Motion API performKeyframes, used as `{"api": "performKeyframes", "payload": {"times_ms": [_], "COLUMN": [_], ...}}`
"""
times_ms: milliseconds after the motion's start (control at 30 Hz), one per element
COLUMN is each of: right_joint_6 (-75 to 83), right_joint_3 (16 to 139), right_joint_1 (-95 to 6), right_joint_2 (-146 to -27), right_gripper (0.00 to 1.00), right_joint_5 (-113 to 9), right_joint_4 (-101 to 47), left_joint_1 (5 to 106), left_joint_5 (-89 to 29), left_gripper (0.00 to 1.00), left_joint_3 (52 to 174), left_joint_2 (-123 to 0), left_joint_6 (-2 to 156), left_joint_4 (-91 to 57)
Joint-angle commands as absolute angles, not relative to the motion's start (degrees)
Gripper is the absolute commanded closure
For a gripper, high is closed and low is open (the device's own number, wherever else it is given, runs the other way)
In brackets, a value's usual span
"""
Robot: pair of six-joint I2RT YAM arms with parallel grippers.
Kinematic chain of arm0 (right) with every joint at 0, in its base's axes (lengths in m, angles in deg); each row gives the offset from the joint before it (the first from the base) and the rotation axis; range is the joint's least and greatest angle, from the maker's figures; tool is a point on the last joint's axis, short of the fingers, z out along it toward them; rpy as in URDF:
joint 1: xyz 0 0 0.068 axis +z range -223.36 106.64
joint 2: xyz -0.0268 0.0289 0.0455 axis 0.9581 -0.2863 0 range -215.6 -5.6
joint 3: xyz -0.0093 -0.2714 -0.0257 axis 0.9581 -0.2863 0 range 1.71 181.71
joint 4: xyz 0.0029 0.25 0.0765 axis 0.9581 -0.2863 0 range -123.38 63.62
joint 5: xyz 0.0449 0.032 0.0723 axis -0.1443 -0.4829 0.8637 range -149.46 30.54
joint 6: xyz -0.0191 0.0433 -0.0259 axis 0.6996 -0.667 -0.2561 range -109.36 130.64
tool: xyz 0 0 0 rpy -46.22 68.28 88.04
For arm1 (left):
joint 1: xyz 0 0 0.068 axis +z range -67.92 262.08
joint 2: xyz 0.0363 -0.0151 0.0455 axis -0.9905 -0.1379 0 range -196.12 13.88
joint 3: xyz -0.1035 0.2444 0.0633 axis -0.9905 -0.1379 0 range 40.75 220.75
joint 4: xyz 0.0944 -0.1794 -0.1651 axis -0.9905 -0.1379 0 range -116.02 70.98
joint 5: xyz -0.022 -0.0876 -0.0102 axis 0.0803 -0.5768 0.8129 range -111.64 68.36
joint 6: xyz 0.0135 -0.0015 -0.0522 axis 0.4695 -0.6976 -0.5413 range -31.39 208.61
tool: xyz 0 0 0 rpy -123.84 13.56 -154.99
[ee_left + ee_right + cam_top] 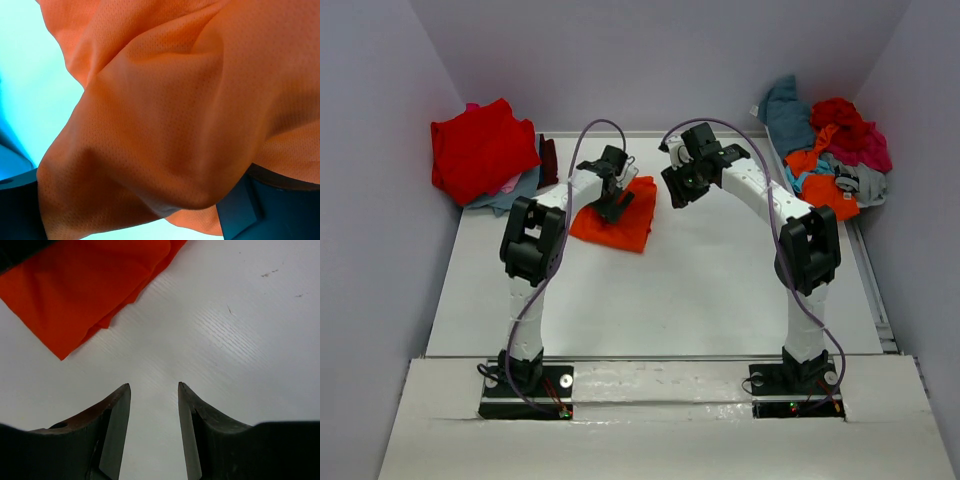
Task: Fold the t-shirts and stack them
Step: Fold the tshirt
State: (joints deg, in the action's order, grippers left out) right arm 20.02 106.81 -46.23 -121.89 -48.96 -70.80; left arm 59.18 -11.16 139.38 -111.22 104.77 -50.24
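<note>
A bright orange cloth t-shirt lies folded on the white bench, left of centre toward the far side. The left fingers stand spread wide over its left part. Orange mesh cloth bulges between them and rests against both, but is not pinched. The right fingers are partly open with nothing between them, above bare bench near the shirt's right edge and not touching it.

In the far left corner sits a pile topped by a folded red cloth t-shirt, with grey and pink cloth showing beneath. At the far right lies a jumbled heap of teal, red, magenta, orange and grey t-shirts; their number cannot be told. Cloth fills the left wrist view and hides the fingertips.
</note>
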Motion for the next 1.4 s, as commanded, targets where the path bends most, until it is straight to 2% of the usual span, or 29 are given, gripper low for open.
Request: {"api": "performKeyframes", "payload": {"times_ms": [0,267,633,1067,1367], "right_joint_6": [20.13,20.31,20.83,21.80,21.09], "right_joint_3": [109.28,110.08,106.83,110.41,118.94], "right_joint_1": [-45.68,-45.68,-45.68,-45.68,-45.68], "right_joint_2": [-120.82,-121.17,-118.18,-122.04,-127.32], "right_gripper": [0.51,0.51,0.51,0.51,0.52], "right_joint_5": [-47.43,-45.58,-44.26,-40.49,-33.37], "right_joint_4": [-72.34,-74.80,-75.07,-77.70,-81.92], "left_joint_1": [55.89,52.46,50.70,51.75,54.92], "left_joint_5": [-13.03,-13.56,-18.22,-17.51,-24.18], "left_gripper": [0.06,0.07,0.06,0.03,0.03], "left_joint_3": [131.03,124.78,123.63,135.31,140.07], "left_joint_2": [-107.86,-101.70,-97.22,-89.92,-91.06], "left_joint_6": [111.37,117.43,121.83,114.72,113.57], "left_joint_4": [-60.23,-64.98,-66.05,-61.56,-73.32]}}
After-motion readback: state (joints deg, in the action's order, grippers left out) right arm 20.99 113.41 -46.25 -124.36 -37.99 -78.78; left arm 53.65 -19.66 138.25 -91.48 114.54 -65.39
